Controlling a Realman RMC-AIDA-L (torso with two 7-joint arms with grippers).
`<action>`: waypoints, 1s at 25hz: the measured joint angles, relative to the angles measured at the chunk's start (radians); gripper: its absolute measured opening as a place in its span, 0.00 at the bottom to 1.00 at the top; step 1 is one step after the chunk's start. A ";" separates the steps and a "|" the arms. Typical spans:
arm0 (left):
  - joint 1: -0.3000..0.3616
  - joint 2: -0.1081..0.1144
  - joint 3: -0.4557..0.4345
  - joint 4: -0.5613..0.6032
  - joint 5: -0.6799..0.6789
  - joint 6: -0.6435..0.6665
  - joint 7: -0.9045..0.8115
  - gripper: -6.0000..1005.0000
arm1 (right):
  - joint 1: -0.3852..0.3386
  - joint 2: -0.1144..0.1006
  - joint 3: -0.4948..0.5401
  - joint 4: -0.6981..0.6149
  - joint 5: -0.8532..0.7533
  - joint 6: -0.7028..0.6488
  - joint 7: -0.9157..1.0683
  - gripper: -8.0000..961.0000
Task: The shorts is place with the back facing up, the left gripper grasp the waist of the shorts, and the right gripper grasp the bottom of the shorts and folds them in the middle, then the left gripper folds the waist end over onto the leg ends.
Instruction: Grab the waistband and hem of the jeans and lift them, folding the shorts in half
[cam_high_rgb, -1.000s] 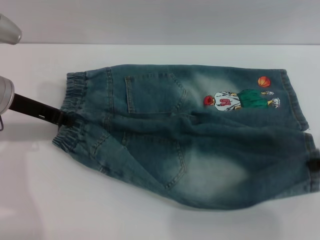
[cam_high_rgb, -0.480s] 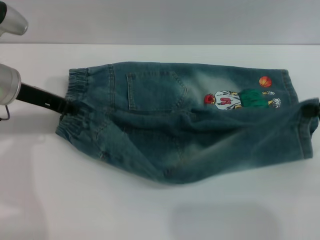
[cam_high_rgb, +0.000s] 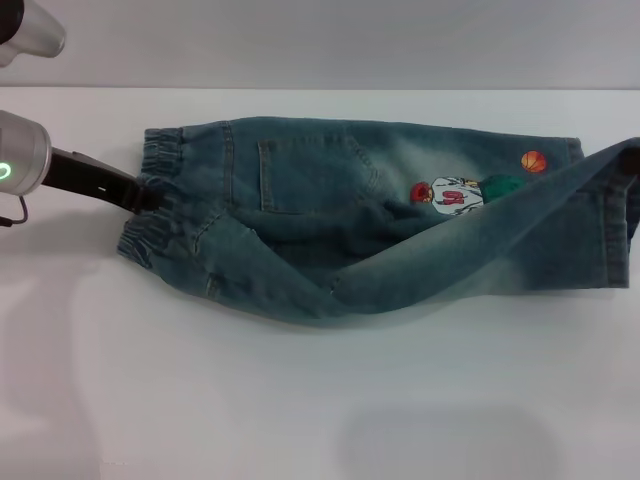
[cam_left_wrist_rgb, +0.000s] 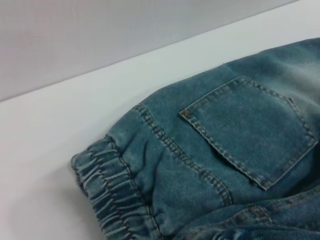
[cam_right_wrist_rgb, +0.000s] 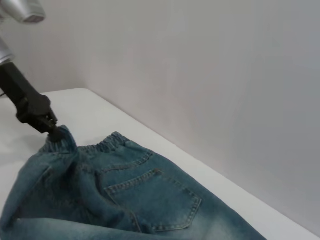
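The blue denim shorts (cam_high_rgb: 300, 185) lie back side up on the white table (cam_high_rgb: 300, 400), waist to the left and legs to the right. My left gripper (cam_high_rgb: 148, 195) is shut on the gathered waist (cam_high_rgb: 150, 215); the right wrist view shows the left gripper (cam_right_wrist_rgb: 54, 132) pinching the waist band there. At the right edge my right gripper (cam_high_rgb: 632, 195) holds the near leg's hem (cam_high_rgb: 610, 225) raised and drawn across the far leg. That raised leg partly covers the cartoon print (cam_high_rgb: 450, 193). The orange ball (cam_high_rgb: 535, 160) and one back pocket (cam_high_rgb: 310, 175) still show.
The wall (cam_high_rgb: 320, 40) runs along the table's far edge just behind the shorts. Bare white table surface lies in front of the shorts. The left wrist view shows the waist elastic (cam_left_wrist_rgb: 110, 200), a pocket (cam_left_wrist_rgb: 250, 130), table and wall.
The near leg has been lifted off the table and swung back over the far leg, covering part of the print. The waist end has shifted slightly back with the left gripper.
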 joint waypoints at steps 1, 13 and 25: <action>-0.001 0.000 0.001 0.000 0.000 -0.002 0.004 0.10 | 0.001 0.000 -0.002 0.004 0.000 0.007 -0.002 0.01; 0.015 -0.008 0.001 -0.004 -0.103 -0.190 0.018 0.10 | -0.006 -0.003 0.000 0.120 0.118 0.104 -0.086 0.01; 0.022 -0.010 0.004 -0.009 -0.220 -0.310 0.054 0.11 | -0.023 -0.002 0.005 0.175 0.241 0.211 -0.113 0.01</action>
